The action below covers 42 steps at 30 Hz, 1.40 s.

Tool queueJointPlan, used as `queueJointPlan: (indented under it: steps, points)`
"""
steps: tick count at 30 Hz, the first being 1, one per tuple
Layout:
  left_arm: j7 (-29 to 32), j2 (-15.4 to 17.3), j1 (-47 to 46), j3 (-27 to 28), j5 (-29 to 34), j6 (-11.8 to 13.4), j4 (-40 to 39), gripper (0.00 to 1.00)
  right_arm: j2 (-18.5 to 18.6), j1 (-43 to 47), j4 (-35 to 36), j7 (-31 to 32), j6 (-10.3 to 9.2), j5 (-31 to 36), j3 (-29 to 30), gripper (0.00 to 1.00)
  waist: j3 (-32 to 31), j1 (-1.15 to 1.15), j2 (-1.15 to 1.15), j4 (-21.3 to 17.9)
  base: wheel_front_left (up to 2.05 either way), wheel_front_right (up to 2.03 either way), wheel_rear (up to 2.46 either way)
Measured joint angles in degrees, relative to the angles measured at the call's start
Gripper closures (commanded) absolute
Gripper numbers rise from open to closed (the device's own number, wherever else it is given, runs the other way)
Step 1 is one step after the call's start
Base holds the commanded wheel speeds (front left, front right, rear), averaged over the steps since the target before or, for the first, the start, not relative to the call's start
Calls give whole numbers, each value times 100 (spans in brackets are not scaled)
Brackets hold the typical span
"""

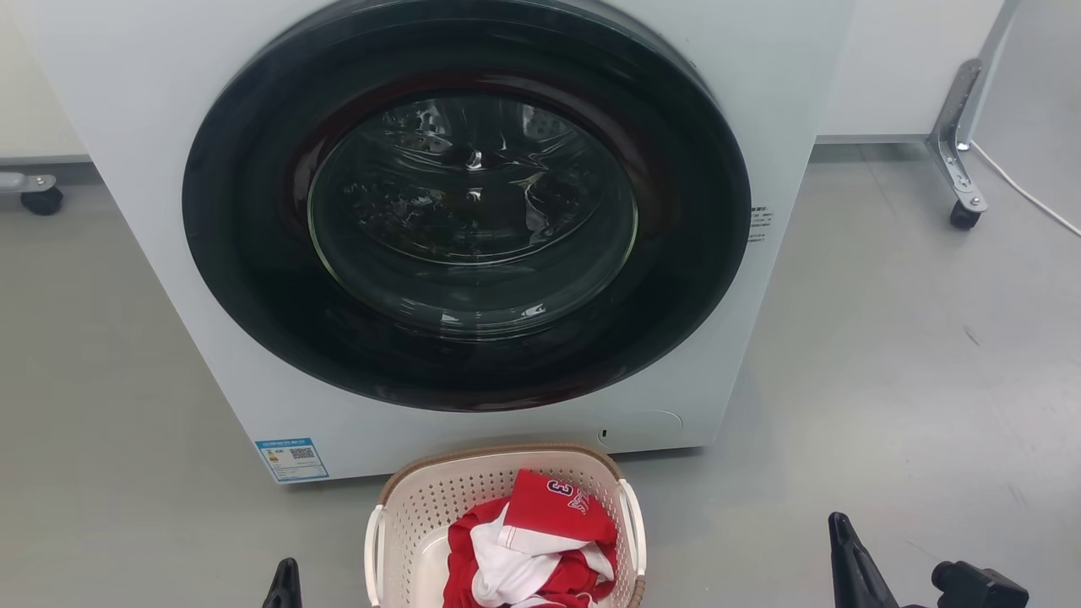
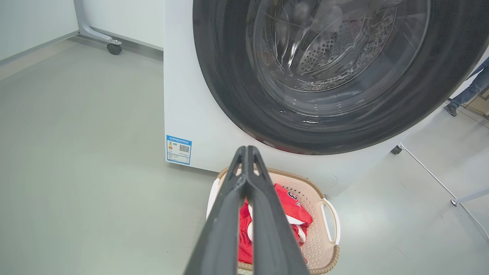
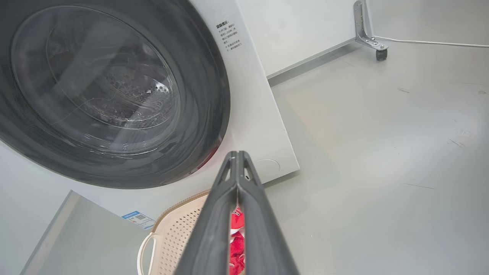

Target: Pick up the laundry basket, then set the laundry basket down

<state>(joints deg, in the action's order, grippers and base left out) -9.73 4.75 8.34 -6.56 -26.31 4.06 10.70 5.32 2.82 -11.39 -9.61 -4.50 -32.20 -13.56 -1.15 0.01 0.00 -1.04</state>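
— Where is the laundry basket (image 1: 420, 507)?

— On the grey floor (image 1: 887, 380), just in front of the white washing machine (image 1: 777, 84), below its round dark door (image 1: 473, 211); the head view cuts off its near end at the bottom edge; the brown rim curves along the far side, and a white handle (image 1: 373, 545) runs down each long side.

— Anything in it?

— A red and white garment (image 1: 540, 523), crumpled, with a number printed on the red cloth; it lies against the basket's right side and leaves bare cream wall on the left.

— And the left gripper (image 2: 247, 152)?

— Its two dark fingers are pressed together along their tips with nothing between them; in the head view its tip pokes up at the bottom edge, near the basket's left handle but apart from it.

— The right gripper (image 3: 237, 154)?

— Closed likewise, fingertips meeting, empty; it sits well apart from the basket, out over bare floor on the right.

— Anything else by the machine?

— A blue label (image 1: 291, 458) at the lower left corner of its front; the door is closed.
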Motion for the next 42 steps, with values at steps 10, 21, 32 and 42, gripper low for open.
queueJointPlan:
  steps: [10,21,32,42]
  points:
    - [243,-53,-136,163,-981,-124,101,100,-53,-127,-60,250,155,-854,309,100,17,0,0,16,0,0,0]
    - [494,-79,-349,327,-1895,-313,182,100,-83,-221,-178,481,312,-1684,616,100,35,0,1,30,0,0,0]
    - [726,-112,-487,490,-2805,-461,261,100,-124,-321,-242,710,463,-2549,916,100,53,0,0,45,0,0,0]
    - [922,-124,-689,646,-3615,-619,353,100,-159,-402,-336,913,612,-3312,1182,100,69,0,0,59,0,0,0]
